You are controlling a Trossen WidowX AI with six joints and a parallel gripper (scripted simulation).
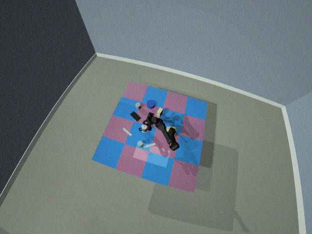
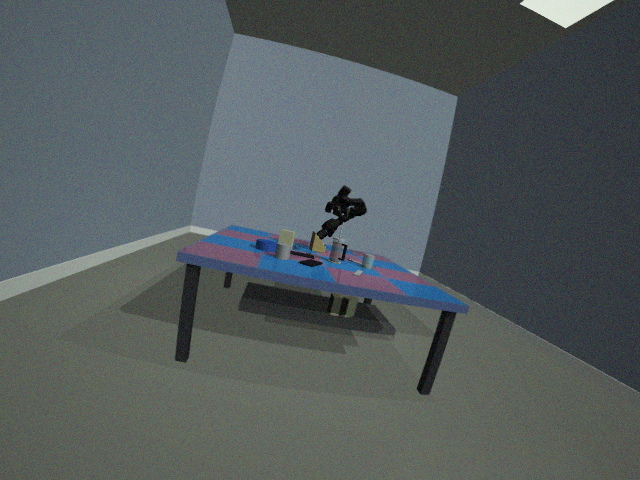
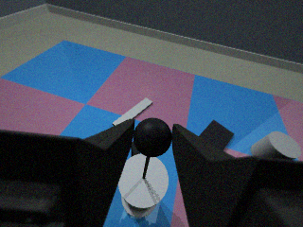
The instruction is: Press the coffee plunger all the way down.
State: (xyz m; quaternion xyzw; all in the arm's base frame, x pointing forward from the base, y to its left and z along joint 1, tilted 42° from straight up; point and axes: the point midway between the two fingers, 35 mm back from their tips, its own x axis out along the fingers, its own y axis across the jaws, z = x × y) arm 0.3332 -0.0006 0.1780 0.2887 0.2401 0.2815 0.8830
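From my station I see the gripper (image 3: 152, 137) clamped on the plunger knob (image 3: 152, 136) — a finger pressed to each side. The rod stands raised above the pale lid of the coffee press (image 3: 143, 185), which sits upright on the checkered table (image 3: 71, 71).

press (image 3: 142, 186): upright, pale lid, blue square | plunger knob (image 3: 152, 137): black ball, rod raised
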